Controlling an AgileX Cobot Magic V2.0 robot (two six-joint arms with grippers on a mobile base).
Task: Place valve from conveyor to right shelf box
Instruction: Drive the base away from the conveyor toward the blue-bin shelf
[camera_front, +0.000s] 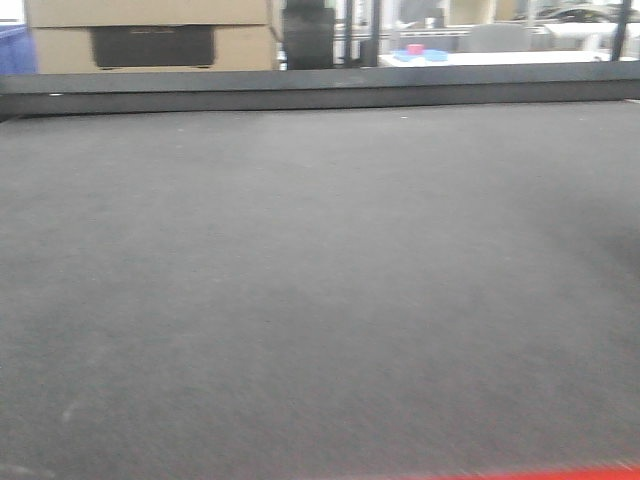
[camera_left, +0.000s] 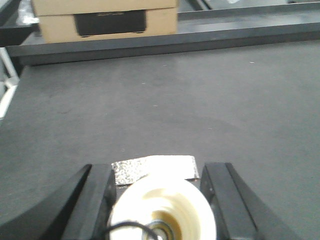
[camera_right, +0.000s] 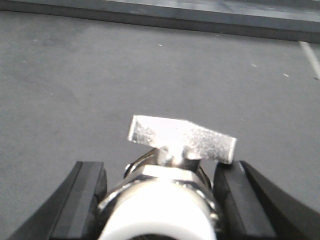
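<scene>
Status: both arms are loaded. The left gripper (camera_left: 159, 172), with black fingers, is clamped on the left valve (camera_left: 162, 212), a small silvery metal body with a cream-white round plastic end cap facing the wrist camera and a flat glittery handle tab pointing forward. The right gripper (camera_right: 159, 169), of the same black build, is clamped on the right valve (camera_right: 162, 192), a bright metal body with a white end cap and a flat cast handle tab set slightly askew. In both wrist views the jaws sit flush against the sides of the part with no visible gap. The wide, flat, dark grey, fine-textured conveyor (camera_front: 320, 300) lies beneath and ahead of both. I cannot tell whether either valve is lifted off the surface or rests on it. No valve shows on the belt in the front view. The dark metal rail (camera_front: 320, 88) runs along the far edge, with tan cardboard boxes (camera_front: 150, 35) behind it. The right shelf box is not in any view. Handling judgement: the parts are rigid and probably dense for their size. The polished metal is likely slick under the pads, and the plastic caps are softer and may shift. The best hold is across the metal body, as now. The handle tab could turn, and the cap offers little purchase. Off-centre weight may tip a valve during transfer.
</scene>
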